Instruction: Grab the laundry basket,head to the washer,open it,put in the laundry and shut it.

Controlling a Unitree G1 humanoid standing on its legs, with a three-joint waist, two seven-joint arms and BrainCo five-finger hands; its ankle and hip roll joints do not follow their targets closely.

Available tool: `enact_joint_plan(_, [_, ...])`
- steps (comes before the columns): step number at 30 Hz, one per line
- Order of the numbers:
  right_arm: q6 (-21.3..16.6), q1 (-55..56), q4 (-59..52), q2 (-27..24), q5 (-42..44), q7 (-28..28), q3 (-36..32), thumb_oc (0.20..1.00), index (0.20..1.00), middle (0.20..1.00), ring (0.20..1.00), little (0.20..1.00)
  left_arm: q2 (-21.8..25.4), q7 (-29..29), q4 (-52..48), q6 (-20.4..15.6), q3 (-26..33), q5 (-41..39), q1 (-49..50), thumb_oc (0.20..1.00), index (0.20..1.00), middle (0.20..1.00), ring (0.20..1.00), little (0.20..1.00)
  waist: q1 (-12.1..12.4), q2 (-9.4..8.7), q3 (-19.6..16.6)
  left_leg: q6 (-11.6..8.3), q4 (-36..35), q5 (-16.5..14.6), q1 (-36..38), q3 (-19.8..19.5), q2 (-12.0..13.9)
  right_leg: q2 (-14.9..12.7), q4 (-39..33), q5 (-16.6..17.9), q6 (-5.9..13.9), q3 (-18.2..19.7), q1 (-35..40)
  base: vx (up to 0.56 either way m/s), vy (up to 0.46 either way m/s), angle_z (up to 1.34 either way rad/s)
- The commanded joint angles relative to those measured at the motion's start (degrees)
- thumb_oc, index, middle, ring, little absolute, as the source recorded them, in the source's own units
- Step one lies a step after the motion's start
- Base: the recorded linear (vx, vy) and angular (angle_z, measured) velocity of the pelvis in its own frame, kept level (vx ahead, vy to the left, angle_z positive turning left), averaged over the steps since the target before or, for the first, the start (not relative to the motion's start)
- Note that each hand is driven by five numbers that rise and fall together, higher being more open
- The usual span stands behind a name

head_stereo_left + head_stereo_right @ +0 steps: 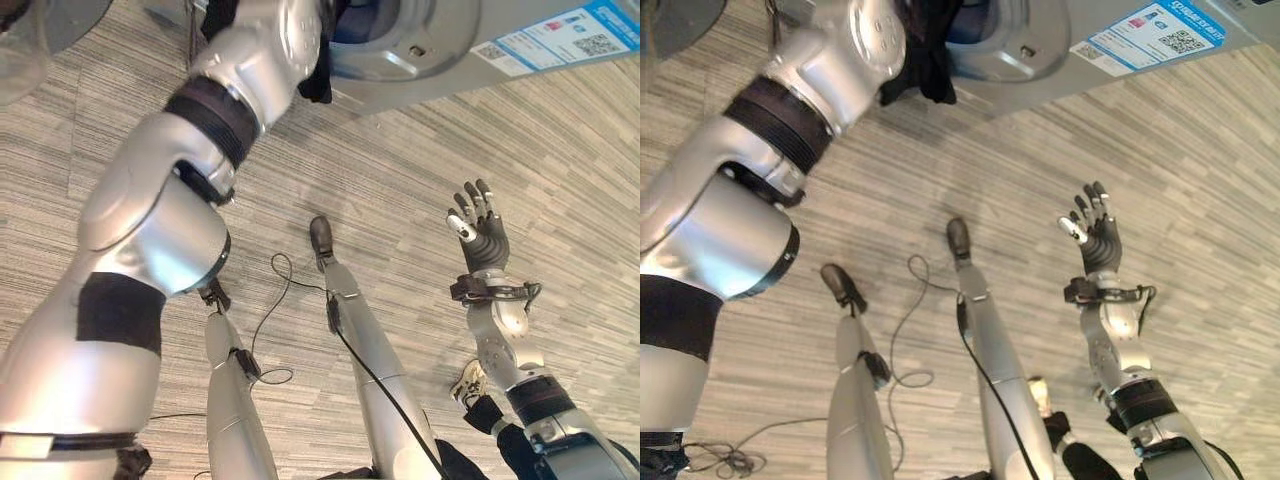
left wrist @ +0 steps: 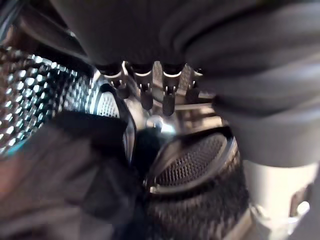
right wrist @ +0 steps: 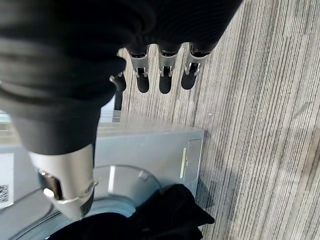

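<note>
left fingers point(image 2: 146, 96) inside washer point(image 1: 420, 45) drum: grip unclear | right fingers point(image 1: 478, 200) released | dark laundry point(image 1: 925, 60) hangs downward from opening

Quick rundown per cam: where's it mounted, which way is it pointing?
Left eye view: on the head, looking down at the striped grey floor and grey washer front; left arm reaches into its opening, right hand open over floor.
Right eye view: same scene, slightly offset.
Left wrist view: along the left hand into the perforated steel drum.
Right wrist view: along the right hand toward the washer and dark laundry, shared with both eye views.
</note>
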Motion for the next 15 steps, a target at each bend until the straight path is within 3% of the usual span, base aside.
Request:
enact_joint_plan(1, [-1.4,2.5,1.4,0.2,1.6,0.0,-1.8,1.000,1.000,1.000,1.000,1.000,-5.1,1.6,2.0,-1.6,5.0,3.9,0.7,1.000,1.000,1.000,1.000,1.000,-0.2,2.75,-3.1,-2.70,0.4,-14.2,16.9,1.6,3.9,1.8,4.0,-8.9,7.71,0.6,-2.0,0.00,0.000,0.00])
enact_joint_plan(9, [0.6,3.9,3.3,0.9,0.2,0.2,-1.1,1.000,1.000,1.000,1.000,1.000,-3.9,0.0,-1.8,-1.7,9.0,6.0,15.5,1.000,1.000,1.000,1.000,1.000,0.7,2.84,-2.9,-2.21,0.4,-14.1,19.5,0.5,2.5,0.0,-0.2,-6.4,7.90,0.0,3.9,-0.04,0.060,0.01])
enact_joint_plan(11, [1.8,5.2,4.8,2.1,-1.0,0.4,-1.2,1.000,1.000,1.000,1.000,1.000,-2.9,-0.9,-5.1,-1.9,12.6,7.3,28.6,1.000,1.000,1.000,1.000,1.000,1.6,2.74,-3.0,-1.75,0.4,-14.3,22.0,-0.2,1.2,-1.5,-3.7,-4.7,8.04,-0.3,9.0,-0.04,0.090,0.04])
enact_joint_plan(15, [2.6,6.8,5.5,2.9,-1.3,1.0,-1.6,1.000,1.000,1.000,1.000,1.000,-1.0,-1.5,-8.8,-2.0,14.1,9.0,38.0,1.000,1.000,1.000,1.000,1.000,2.2,2.78,-2.8,-1.23,0.4,-14.5,24.2,-0.6,0.5,-2.6,-5.6,-3.7,8.26,-0.5,12.7,-0.04,0.064,0.04])
